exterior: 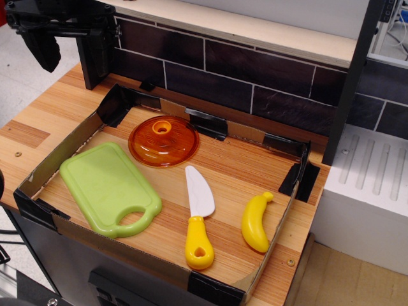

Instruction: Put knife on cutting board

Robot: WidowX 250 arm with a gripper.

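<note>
1. Four loose objects lie inside one shallow cardboard-walled tray on a wooden counter: one knife, one banana, one cutting board, one lid.
2. Nearest the viewer, the knife lies flat on the tray floor, its yellow handle toward the front edge and its white blade pointing away. It is just to the right of the cutting board and not touching it.
3. The yellow toy banana lies near the knife on its right, close to the tray's right wall.
4. The light-green cutting board occupies the left half of the tray, with its loop handle at the near corner facing the knife. Nothing rests on it.
5. The round orange lid sits farther back, close to the board's far corner.
6. Farthest, at upper left, the dark gripper hangs well above and apart from the tray. Its jaws are wide open.
7. Judged risks: the banana shares the handle's colour, so it could be grasped by mistake. The flat blade offers little grip, and a descent may push the knife aside. The tray walls may obstruct a low approach.
</note>
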